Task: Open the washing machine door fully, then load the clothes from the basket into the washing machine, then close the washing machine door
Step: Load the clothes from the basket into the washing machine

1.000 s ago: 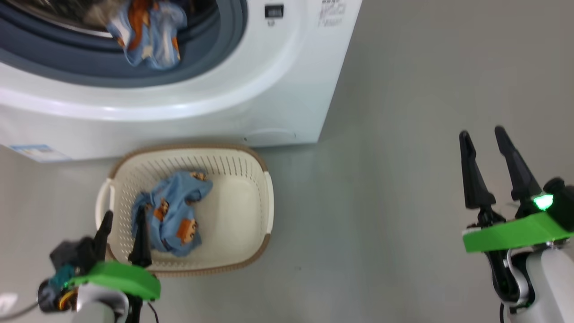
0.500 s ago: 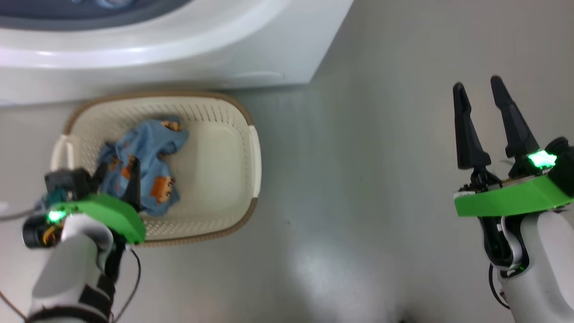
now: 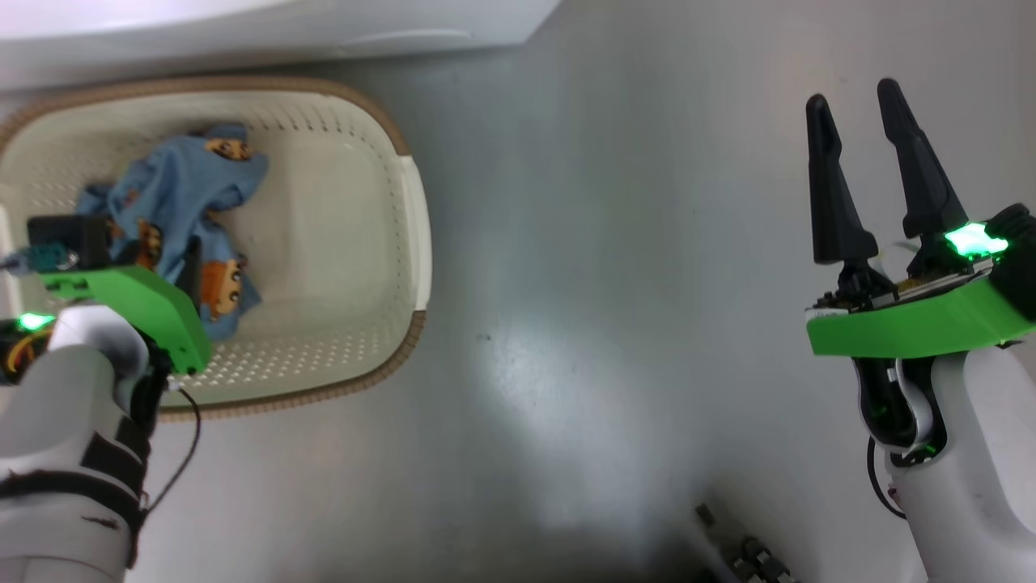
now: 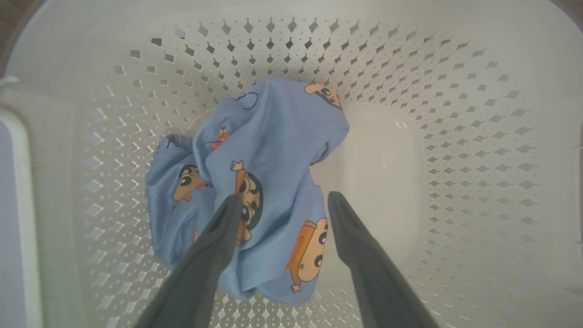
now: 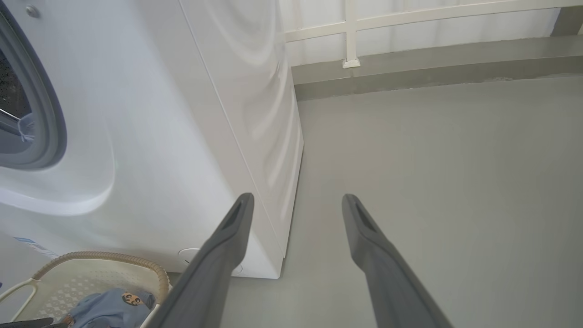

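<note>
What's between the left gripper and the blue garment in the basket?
Nothing visible. The left gripper is open over the basket, fingers pointing straight at the blue garment, with no other item lying over it.

The head camera dips and the whole picture slides up: the washing machine [image 3: 243, 32] shrinks to a white strip at 12 o'clock, and the basket [image 3: 409, 210] rides from 8 o'clock to 10 o'clock. That's the camera moving, not the things. The real mover is the left tool [image 4: 282, 197]. From the basket's rim at 7 o'clock it pushes in over the clothes [image 4: 273, 136], and now its spread fingers straddle the blue garment's near part. More of the pale left forearm [image 3: 57, 453] comes in at 8 o'clock, and dark hardware [image 3: 749, 559] edges in at 5 o'clock.
</note>
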`<state>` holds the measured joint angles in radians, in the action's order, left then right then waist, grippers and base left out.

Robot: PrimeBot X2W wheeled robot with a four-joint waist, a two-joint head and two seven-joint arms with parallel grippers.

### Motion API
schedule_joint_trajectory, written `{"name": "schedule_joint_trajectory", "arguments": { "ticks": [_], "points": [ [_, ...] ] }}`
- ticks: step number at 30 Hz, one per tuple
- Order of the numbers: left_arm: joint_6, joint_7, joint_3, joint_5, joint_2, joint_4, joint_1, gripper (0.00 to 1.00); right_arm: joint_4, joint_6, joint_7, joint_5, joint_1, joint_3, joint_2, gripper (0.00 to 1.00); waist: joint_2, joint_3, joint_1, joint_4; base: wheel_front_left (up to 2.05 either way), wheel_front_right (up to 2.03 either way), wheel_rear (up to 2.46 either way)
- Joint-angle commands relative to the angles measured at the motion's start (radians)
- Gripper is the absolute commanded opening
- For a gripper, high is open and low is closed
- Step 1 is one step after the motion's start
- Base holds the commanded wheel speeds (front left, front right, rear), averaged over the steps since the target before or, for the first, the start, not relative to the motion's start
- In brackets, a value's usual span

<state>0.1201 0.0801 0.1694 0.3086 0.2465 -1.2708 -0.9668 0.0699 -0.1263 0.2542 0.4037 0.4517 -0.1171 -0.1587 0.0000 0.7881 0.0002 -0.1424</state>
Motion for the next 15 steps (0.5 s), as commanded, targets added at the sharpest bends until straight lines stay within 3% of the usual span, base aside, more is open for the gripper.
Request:
{"name": "schedule_joint_trajectory", "arguments": {
  "ticks": [1, 15],
  "points": [
    [-0.014, -0.014, -0.013, 0.001, 0.053, -0.001, -0.001, 1.00, -0.029, -0.004, 0.008, -0.002, -0.007, -0.018, 0.001, 1.00, 0.0000, 0.054, -0.0002, -0.028, 0.00, 0.00, 0.00],
    [-0.063, -0.094, 0.026, -0.017, 0.084, -0.017, -0.073, 1.00, -0.051, -0.004, 0.008, -0.003, 0.025, -0.037, 0.010, 1.00, 0.0000, 0.127, -0.0002, -0.048, 0.00, 0.00, 0.00]
  ]
}}
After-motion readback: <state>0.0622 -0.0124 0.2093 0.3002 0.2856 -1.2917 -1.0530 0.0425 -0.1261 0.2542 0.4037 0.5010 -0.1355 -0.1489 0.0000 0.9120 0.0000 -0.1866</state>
